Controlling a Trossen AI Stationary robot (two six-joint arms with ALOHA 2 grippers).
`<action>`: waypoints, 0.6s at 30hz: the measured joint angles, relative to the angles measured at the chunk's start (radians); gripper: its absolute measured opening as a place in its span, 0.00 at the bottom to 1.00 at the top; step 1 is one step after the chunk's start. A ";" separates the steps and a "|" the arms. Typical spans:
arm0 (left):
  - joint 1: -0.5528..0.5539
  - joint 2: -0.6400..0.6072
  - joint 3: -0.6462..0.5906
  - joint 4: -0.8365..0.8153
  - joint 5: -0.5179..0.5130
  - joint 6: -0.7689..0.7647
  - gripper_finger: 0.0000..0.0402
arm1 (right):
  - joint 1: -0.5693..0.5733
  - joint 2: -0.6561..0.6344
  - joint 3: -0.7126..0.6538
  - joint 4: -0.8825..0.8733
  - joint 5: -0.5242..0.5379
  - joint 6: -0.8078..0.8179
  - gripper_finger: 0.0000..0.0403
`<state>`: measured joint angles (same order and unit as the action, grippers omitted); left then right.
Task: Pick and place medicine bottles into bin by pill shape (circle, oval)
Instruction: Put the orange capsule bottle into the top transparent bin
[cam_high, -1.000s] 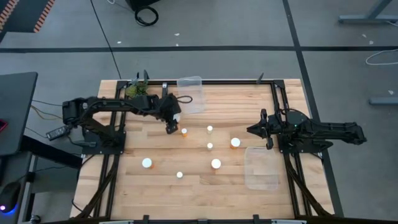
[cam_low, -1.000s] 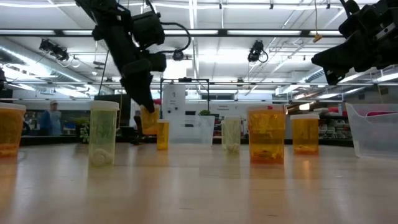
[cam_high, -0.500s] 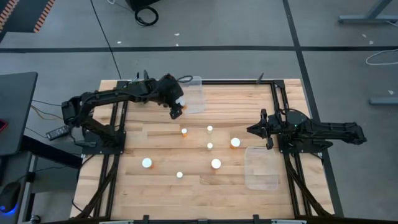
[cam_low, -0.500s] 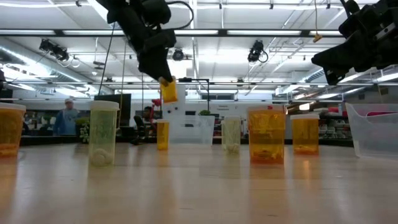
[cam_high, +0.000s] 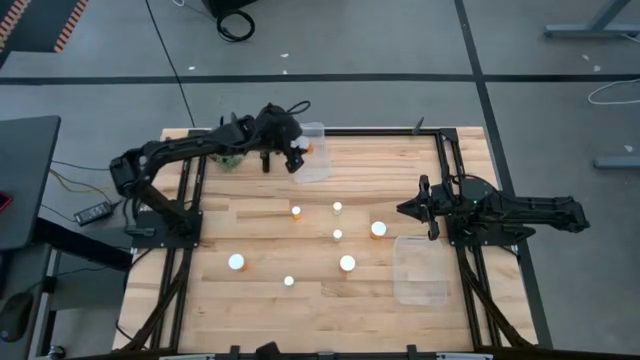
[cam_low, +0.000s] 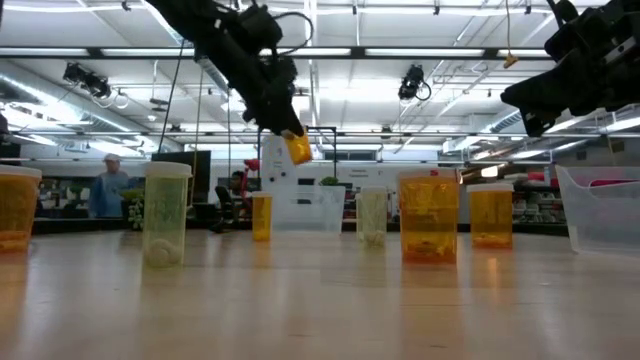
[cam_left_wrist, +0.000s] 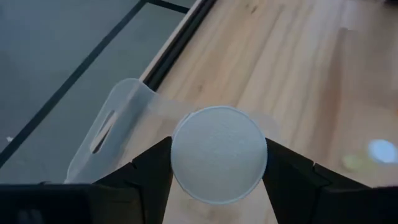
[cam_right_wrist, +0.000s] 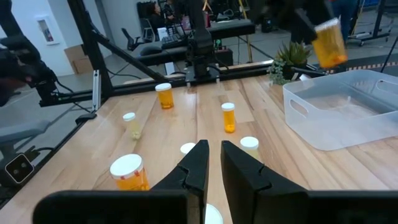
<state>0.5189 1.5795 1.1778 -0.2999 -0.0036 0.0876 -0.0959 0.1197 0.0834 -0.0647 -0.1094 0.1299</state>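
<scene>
Left hand (cam_high: 297, 152) grips bottle (cam_low: 296, 148) above bin (cam_high: 310, 152); plant (cam_high: 229, 158) nearby.

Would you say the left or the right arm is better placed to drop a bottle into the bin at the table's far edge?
Left. The left gripper already holds a medicine bottle in the air at the clear bin, while the right gripper waits, holding nothing, beside the other bin.
</scene>
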 joint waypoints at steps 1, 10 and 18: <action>0.006 0.017 0.000 0.018 0.000 0.006 0.55 | 0.000 0.000 0.000 0.000 0.000 0.000 0.12; 0.065 0.174 0.094 0.002 0.000 0.037 0.55 | 0.000 0.000 0.000 0.000 0.000 0.000 0.12; 0.098 0.286 0.218 -0.040 0.001 0.057 0.57 | 0.000 0.000 0.000 0.000 0.000 0.000 0.12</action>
<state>0.6168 1.8658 1.3956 -0.3399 -0.0025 0.1446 -0.0959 0.1200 0.0835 -0.0643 -0.1095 0.1299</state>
